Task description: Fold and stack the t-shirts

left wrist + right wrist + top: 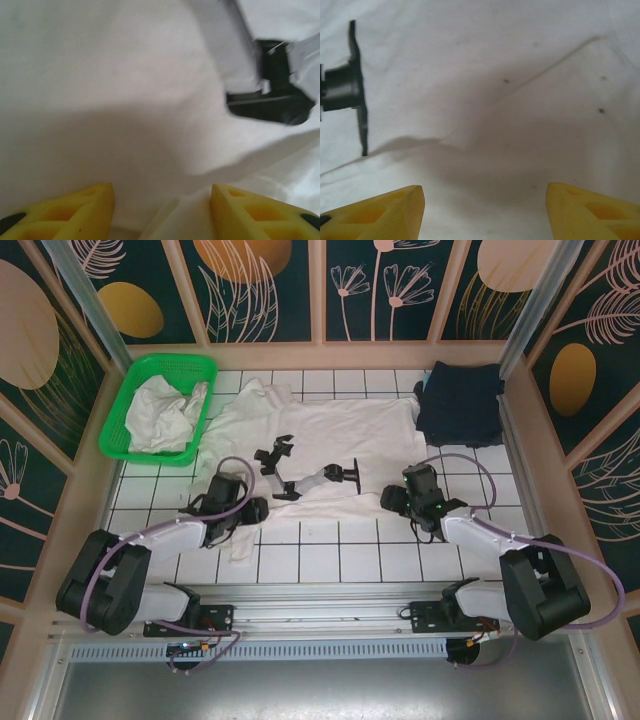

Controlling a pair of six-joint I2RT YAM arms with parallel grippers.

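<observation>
Gripper, left (161, 195): spread wide, holding nothing, low over white t-shirt (335, 430).
Gripper, right (485, 194): spread too, over same shirt's near right part.
White t-shirt: flat on tiled surface (320, 560), between both arms.
Arms: bent inward, wrists tilted down.
Navy t-shirt (460, 400): far right corner.

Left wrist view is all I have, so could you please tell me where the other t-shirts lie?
Observer: A dark navy t-shirt lies gathered at the far right corner of the table.
Operator: Thank you. And the rest?
Observer: Crumpled white t-shirts sit in a green basket at the far left.
Operator: Where is the right end effector, please?
Observer: The right end effector is open above the near right part of the spread white t-shirt.
</observation>
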